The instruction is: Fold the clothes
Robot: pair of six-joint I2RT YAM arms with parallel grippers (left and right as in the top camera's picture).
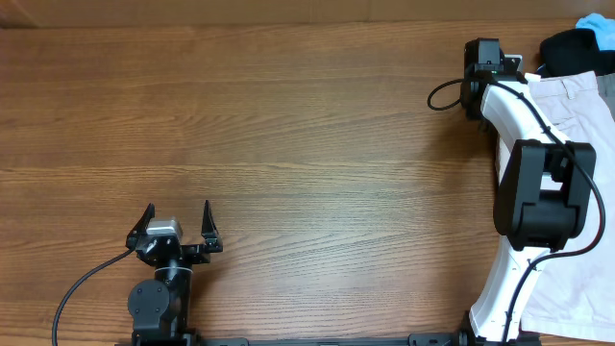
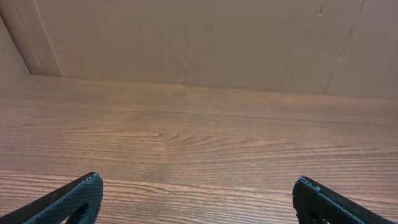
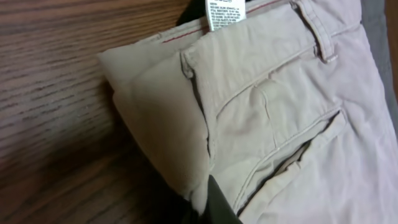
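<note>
The pale beige shorts lie at the table's right edge, partly under my right arm. In the right wrist view the shorts fill the centre and right, with the waistband, a belt loop, the slit back pocket and a white label showing. My right gripper is shut on the folded left edge of the shorts, the fabric pinched between its dark fingers. From overhead the right gripper sits at the shorts' far left corner, its fingertips hidden. My left gripper is open and empty over bare wood, also seen in the left wrist view.
A dark garment and a blue item lie at the far right corner, beyond the shorts. A brown cardboard wall stands behind the table. The wooden table spreads between the two arms.
</note>
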